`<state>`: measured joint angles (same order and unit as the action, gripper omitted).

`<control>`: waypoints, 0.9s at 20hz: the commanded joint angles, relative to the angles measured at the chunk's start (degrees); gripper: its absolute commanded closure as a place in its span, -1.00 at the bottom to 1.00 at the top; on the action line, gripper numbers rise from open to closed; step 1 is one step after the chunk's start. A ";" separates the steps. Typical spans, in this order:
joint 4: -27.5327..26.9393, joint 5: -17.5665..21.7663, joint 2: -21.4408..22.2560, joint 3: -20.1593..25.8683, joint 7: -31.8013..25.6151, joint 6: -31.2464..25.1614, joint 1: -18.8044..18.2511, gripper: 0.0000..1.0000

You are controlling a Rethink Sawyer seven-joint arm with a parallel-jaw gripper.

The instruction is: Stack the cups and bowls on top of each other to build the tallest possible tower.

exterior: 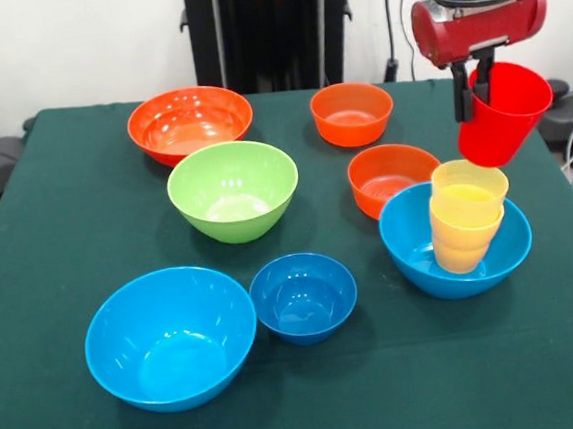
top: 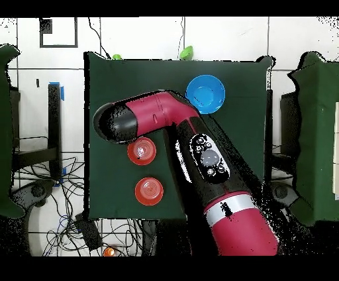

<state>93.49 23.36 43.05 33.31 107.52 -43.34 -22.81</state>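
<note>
From the front, the red and black arm's tool is clamped on the rim of a red tapered plastic cup, one dark finger inside the cup and one outside. The cup hangs tilted in the air, its base just above a pale yellow translucent cup that sits nested in a shorter yellow-orange cup pair. That little stack stands inside a large glossy light blue bowl at the right side of the green-clothed table, so that's the tower so far.

The rest of the bowls sit loose on the table. A second large light blue bowl is at the near left, with a small dark blue bowl touching or just beside it. A large green bowl is in the middle, a large orange bowl behind it. Two small orange bowls show: one at the back, one right behind the tower's base bowl.

From overhead, the arm covers the middle of the table and hides the tool and the tower. What does show is one light blue bowl near the top edge and two small orange bowls at the left.
</note>
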 commanded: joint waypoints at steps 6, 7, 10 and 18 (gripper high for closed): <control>-1.11 2.29 -2.17 0.75 -4.25 0.35 0.56 1.00; -1.13 2.39 -2.26 0.81 -4.62 0.26 0.36 1.00; -0.72 3.71 -2.68 0.28 -5.07 1.36 -0.05 1.00; -0.99 4.96 -3.73 -0.11 -4.89 2.47 -0.34 1.00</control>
<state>93.48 24.35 43.28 33.29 107.52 -42.92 -22.85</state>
